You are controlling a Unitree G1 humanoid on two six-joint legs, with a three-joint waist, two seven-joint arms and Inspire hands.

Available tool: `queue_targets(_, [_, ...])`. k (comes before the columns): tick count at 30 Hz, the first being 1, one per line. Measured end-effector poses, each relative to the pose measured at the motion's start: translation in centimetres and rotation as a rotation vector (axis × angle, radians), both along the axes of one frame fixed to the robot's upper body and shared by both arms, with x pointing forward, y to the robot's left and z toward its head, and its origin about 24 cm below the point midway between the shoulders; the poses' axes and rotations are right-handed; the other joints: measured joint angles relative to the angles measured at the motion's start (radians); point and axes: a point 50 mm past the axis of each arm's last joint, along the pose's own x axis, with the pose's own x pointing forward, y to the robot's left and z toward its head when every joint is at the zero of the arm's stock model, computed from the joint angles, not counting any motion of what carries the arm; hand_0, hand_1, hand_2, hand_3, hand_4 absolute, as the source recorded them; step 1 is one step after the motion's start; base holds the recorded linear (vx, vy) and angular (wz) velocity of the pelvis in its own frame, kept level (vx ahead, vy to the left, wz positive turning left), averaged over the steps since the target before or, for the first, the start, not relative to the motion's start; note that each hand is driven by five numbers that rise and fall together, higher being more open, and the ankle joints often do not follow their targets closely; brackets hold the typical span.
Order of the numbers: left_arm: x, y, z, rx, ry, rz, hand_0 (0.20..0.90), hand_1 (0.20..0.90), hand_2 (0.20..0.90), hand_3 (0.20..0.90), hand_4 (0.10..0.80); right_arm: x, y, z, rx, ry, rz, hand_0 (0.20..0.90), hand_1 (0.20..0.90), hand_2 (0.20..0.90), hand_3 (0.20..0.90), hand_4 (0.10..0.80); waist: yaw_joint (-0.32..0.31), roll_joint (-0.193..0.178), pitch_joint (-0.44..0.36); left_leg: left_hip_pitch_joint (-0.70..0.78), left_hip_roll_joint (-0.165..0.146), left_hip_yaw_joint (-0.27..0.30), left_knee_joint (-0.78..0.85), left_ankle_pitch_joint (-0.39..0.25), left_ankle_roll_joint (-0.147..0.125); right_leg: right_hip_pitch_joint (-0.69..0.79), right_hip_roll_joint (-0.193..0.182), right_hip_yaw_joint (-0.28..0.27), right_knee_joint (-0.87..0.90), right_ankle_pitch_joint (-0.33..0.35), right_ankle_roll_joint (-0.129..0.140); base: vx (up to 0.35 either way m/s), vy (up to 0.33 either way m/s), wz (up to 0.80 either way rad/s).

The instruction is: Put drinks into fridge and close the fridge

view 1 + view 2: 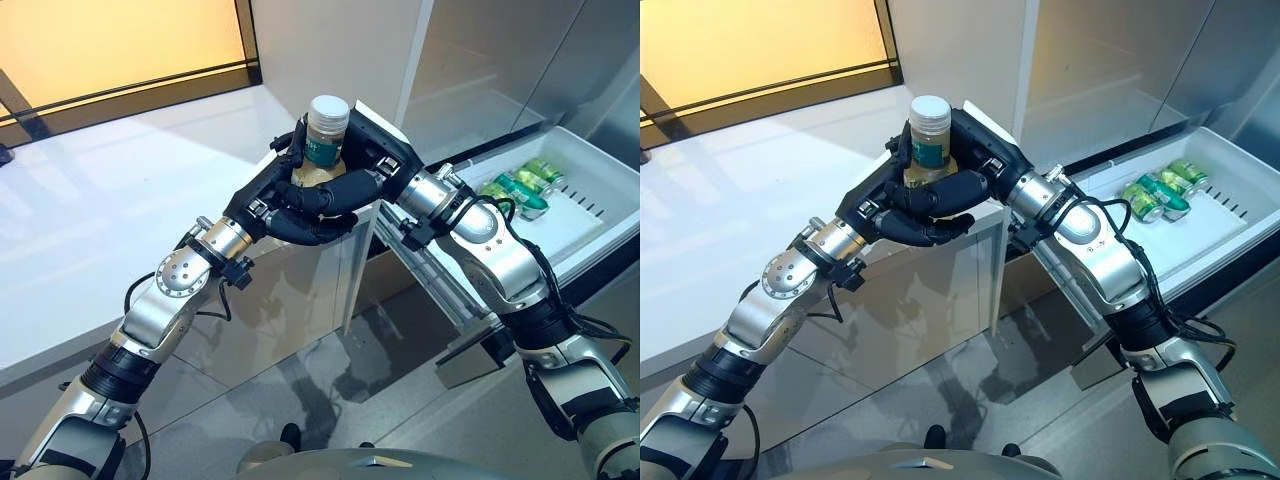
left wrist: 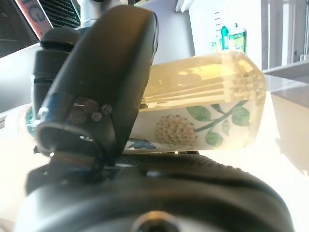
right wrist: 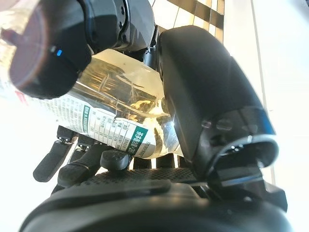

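A drink bottle [image 1: 326, 135] with a white cap, a green label and pale yellow liquid stands upright in mid-air, above the corner of the white counter [image 1: 120, 200]. My left hand [image 1: 262, 195] comes in from the lower left, with its fingers curled round the bottle's lower part. My right hand [image 1: 385, 150] comes in from the right, with its fingers curled round the same bottle. In the left wrist view the thumb [image 2: 111, 72] lies over the bottle [image 2: 203, 116]. In the right wrist view the thumb [image 3: 207, 92] presses on the bottle [image 3: 116, 96].
An open white fridge drawer [image 1: 590, 215] sticks out at the right, below my right arm, with green cans [image 1: 520, 188] lying in it. The grey fridge body [image 1: 480, 60] stands behind it. A glossy grey floor [image 1: 330, 390] lies below.
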Motion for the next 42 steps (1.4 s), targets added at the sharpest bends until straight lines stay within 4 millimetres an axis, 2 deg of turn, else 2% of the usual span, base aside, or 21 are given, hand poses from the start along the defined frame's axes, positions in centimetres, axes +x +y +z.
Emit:
queue_targets(14, [-0.2, 0.3, 0.3, 0.016, -0.039, 0.02, 0.9, 0.9, 0.9, 0.9, 0.8, -0.1, 0.2, 0.1, 0.02, -0.019, 0.004, 0.3, 0.3, 0.3, 0.2, 0.1, 0.014, 0.001, 0.0, -0.003, 0.0, -0.005, 0.0, 0.0, 0.0, -0.001, 0.0, -0.006, 0.0, 0.0, 0.0, 0.0, 0.0, 0.0])
queue_targets(20, [-0.5, -0.2, -1.2, -0.144, 0.082, -0.006, 0.9, 0.9, 0.9, 0.9, 0.8, -0.2, 0.3, -0.1, -0.025, -0.031, 0.006, 0.3, 0.3, 0.3, 0.2, 0.1, 0.014, 0.001, 0.001, -0.003, 0.0, -0.006, 0.0, 0.0, 0.0, -0.001, 0.0, -0.006, 0.0, -0.001, 0.001, 0.0, 0.0, 0.0])
queue_targets(25, [-0.8, -0.3, -2.2, -0.186, 0.155, -0.029, 0.9, 0.9, 0.9, 0.9, 0.8, -0.1, 0.2, -0.7, -0.04, -0.003, 0.001, 0.3, 0.3, 0.3, 0.2, 0.1, 0.013, 0.002, 0.001, -0.003, 0.0, -0.005, 0.0, 0.0, 0.0, -0.002, 0.0, -0.006, 0.0, -0.001, 0.001, 0.0, 0.0, 0.0])
queue_targets(31, [-1.1, -0.2, -1.3, -0.09, 0.009, 0.055, 0.9, 0.9, 0.9, 0.9, 0.8, -0.4, 0.3, -0.2, 0.014, -0.018, 0.013, 0.3, 0.3, 0.3, 0.2, 0.1, 0.015, 0.002, 0.001, -0.004, 0.0, -0.007, 0.0, 0.0, 0.0, -0.001, 0.0, -0.007, 0.0, -0.001, 0.001, 0.0, 0.0, 0.0])
queue_targets(39, [-1.4, -0.2, -0.6, -0.084, -0.065, 0.075, 0.9, 0.9, 0.9, 0.9, 0.8, -0.9, 0.4, 0.5, 0.036, -0.063, 0.023, 0.3, 0.3, 0.3, 0.2, 0.1, 0.018, 0.003, 0.001, -0.007, 0.0, -0.011, 0.0, 0.0, 0.001, -0.002, -0.001, -0.011, 0.0, -0.002, 0.002, -0.004, -0.002, 0.0])
queue_targets(42, [-1.4, -0.3, -0.7, -0.139, -0.04, 0.058, 0.9, 0.9, 0.9, 0.9, 0.8, -0.9, 0.4, 0.6, 0.034, -0.072, 0.023, 0.3, 0.3, 0.3, 0.2, 0.1, 0.018, 0.003, 0.001, -0.008, 0.0, -0.012, 0.0, 0.0, 0.001, -0.003, -0.001, -0.012, 0.0, -0.002, 0.002, 0.0, 0.0, 0.0])
